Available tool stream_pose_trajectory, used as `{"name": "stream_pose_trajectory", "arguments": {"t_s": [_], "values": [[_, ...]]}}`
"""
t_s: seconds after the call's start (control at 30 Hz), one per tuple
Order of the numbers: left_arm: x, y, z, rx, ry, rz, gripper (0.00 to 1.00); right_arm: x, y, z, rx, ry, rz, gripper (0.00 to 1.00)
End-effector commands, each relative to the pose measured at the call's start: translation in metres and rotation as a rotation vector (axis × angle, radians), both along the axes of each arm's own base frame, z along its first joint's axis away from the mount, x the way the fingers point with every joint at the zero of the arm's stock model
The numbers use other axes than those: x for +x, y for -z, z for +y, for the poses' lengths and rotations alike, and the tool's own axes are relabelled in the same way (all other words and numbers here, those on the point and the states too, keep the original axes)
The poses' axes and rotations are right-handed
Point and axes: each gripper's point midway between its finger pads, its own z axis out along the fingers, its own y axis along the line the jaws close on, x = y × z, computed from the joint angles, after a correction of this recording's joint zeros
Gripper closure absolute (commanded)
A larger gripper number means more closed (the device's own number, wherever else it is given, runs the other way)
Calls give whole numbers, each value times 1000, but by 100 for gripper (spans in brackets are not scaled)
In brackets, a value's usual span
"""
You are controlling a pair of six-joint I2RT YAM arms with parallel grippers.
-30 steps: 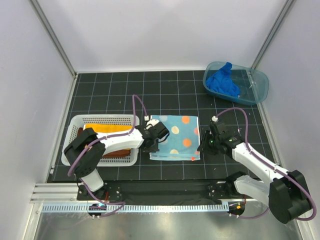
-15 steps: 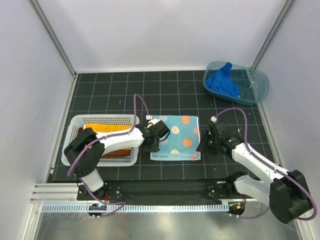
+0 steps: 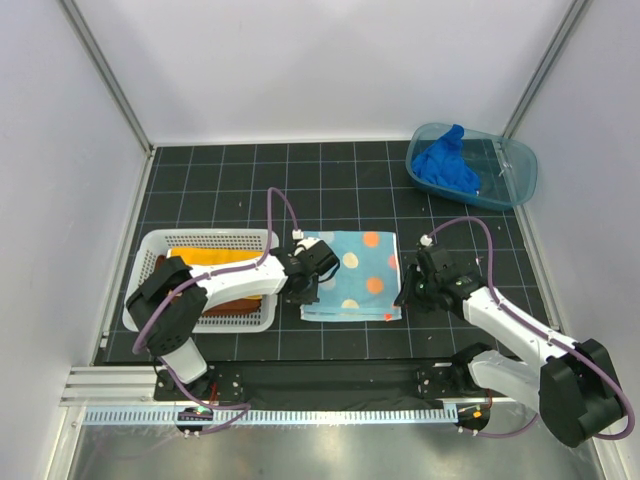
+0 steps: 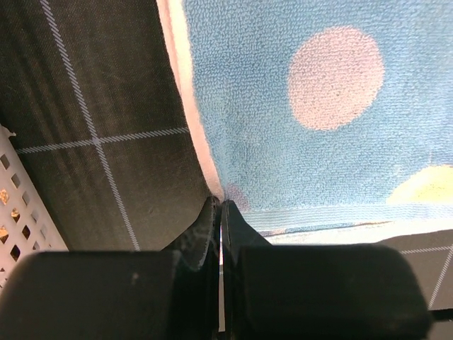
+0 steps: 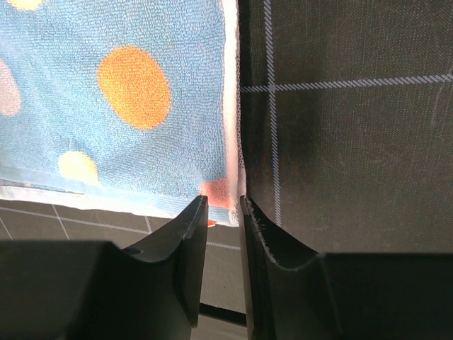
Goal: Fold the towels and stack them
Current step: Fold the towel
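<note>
While the light blue spotted towel lies folded at the centre of the desk just as it did a second earlier, both arms have barely shifted. At the towel's lower left corner the left gripper has its fingers pressed together on the cloth's corner. At the lower right corner the right gripper has nudged slightly rightward. Its fingers stand narrowly apart astride the edge, and whether they bite the cloth I cannot tell. At the left of the frame the white mesh basket holds the yellow-orange towel and the rust-brown towel; at upper right the royal blue towel sits crumpled in the blue plastic tub
</note>
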Motion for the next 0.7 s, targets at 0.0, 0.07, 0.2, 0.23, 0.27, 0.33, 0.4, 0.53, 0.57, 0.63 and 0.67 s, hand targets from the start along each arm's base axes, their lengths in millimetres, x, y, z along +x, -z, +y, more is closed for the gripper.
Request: {"name": "stream_pose_trajectory", "arguments": {"t_s": [0.0, 0.07, 0.2, 0.23, 0.27, 0.33, 0.4, 0.53, 0.57, 0.63, 0.67], "values": [[6, -26, -11, -56, 13, -36, 100, 6, -3, 4, 11, 5, -29, 71], [6, -26, -11, -57, 16, -34, 100, 5, -3, 5, 12, 2, -30, 72], [5, -27, -12, -57, 23, -29, 100, 6, -2, 4, 10, 6, -30, 78], [5, -29, -12, -62, 22, -31, 100, 6, -3, 4, 11, 5, -33, 79], [5, -28, -12, -56, 27, -28, 100, 6, -3, 4, 11, 4, -31, 81], [4, -29, -12, -57, 31, -24, 100, 7, -3, 4, 12, 8, -34, 85], [3, -31, -12, -59, 30, -25, 100, 6, -4, 4, 11, 6, -31, 90], [3, -37, -14, -68, 36, -30, 100, 8, -11, 5, 13, 3, -44, 95], [2, -40, -15, -70, 39, -32, 100, 8, -14, 5, 16, 3, -48, 96], [3, -46, -16, -73, 43, -39, 100, 11, -20, 6, 20, 2, -60, 96], [3, -47, -16, -75, 44, -41, 100, 10, -21, 5, 15, 2, -58, 96]]}}
